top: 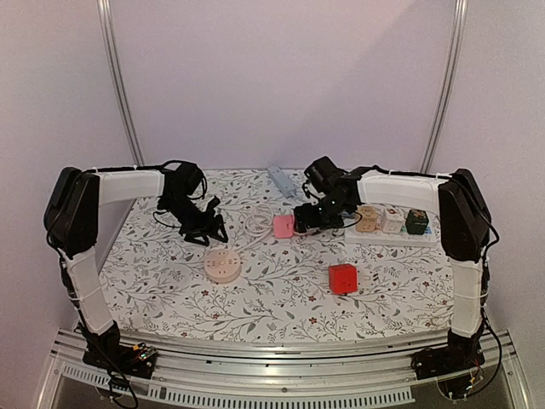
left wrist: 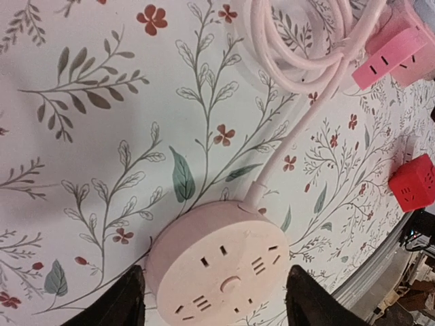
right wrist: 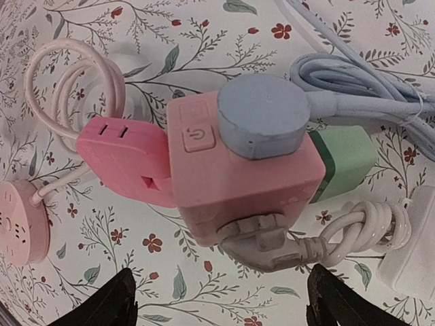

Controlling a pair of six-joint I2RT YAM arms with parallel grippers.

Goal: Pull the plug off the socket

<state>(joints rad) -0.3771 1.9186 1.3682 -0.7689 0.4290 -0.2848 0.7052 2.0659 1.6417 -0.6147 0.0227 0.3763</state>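
Observation:
A pink cube socket (right wrist: 238,170) lies on the floral tablecloth with a blue-grey round plug (right wrist: 264,115) on its top face. It also carries a green plug (right wrist: 343,159) on its right, a white plug (right wrist: 285,244) on its near side and a pink plug (right wrist: 122,159) on its left. My right gripper (right wrist: 221,305) hovers open just before the white plug, touching nothing. In the top view the cube (top: 283,225) sits under that gripper (top: 311,217). My left gripper (left wrist: 214,299) stands open astride a round pink socket (left wrist: 221,268), its fingers (left wrist: 115,302) apart from it.
A red cube socket (top: 343,278) sits right of centre. A white strip with several cube adapters (top: 392,221) lies at the right rear, a grey power strip (top: 279,177) at the back. The round socket's pink cord (left wrist: 292,129) coils toward the pink cube.

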